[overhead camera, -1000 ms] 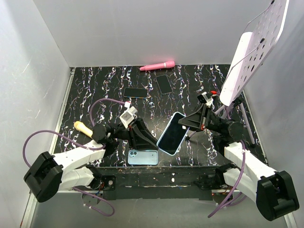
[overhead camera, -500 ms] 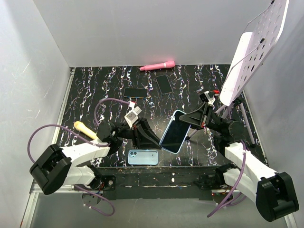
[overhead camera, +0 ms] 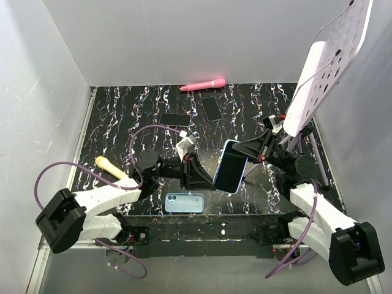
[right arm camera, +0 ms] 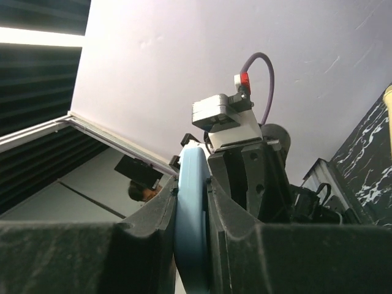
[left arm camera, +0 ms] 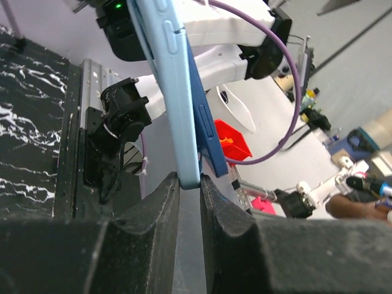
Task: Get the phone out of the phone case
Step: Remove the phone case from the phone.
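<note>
Marbled table [overhead camera: 122, 116], cased phone [overhead camera: 230, 168] held aloft

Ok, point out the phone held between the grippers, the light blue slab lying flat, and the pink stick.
Held phone [overhead camera: 231, 166]: top view, middle of its screen.
Light blue slab [overhead camera: 184, 203]: top view, centre of its upper face.
Pink stick [overhead camera: 202, 84]: top view, mid-length.

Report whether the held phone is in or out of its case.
Apparently partly out: left wrist view shows the dark blue phone splaying off the light blue case pinched by the left end effector.
</note>
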Controlling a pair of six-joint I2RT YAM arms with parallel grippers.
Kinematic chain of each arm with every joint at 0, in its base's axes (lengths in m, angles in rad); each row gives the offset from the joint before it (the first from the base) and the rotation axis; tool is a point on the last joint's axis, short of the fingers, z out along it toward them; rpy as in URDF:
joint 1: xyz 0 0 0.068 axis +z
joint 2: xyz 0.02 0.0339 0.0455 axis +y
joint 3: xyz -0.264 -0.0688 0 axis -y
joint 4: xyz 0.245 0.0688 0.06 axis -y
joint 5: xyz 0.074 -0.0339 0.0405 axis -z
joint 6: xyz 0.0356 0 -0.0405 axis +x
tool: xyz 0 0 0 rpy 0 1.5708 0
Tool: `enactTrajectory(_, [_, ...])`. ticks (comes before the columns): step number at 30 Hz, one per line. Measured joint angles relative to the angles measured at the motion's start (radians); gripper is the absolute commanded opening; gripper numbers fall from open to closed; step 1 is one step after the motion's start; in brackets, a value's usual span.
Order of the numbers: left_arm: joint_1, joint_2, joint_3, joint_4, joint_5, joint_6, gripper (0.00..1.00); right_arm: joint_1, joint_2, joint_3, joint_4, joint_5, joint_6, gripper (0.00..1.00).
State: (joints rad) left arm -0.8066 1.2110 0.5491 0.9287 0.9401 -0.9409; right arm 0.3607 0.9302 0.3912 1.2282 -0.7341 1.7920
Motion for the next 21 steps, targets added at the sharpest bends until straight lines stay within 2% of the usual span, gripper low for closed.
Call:
enactTrajectory(5, [-0.064, -0.048, 0.003, -0.185, -0.16, 0.027, 0.28, 0.006, -0.02, 0.0, -0.003, 0.003, -0.102, 0.01])
enactTrajectory(10, [-0.113, -0.025, 0.008, -0.256, -0.296, 0.037, 0.2, 0.016, -0.095, 0.0, -0.087, 0.012, -0.266, 0.01])
enactTrajectory(14, [-0.125, -0.001, 0.008, -0.279, -0.384, 0.046, 0.0, 0.023, -0.138, 0.0, -0.197, 0.064, -0.374, 0.01])
enactTrajectory(21, [-0.145, 0.006, 0.008, -0.385, -0.586, 0.11, 0.0, 0.04, -0.156, -0.015, -0.379, 0.203, -0.457, 0.01])
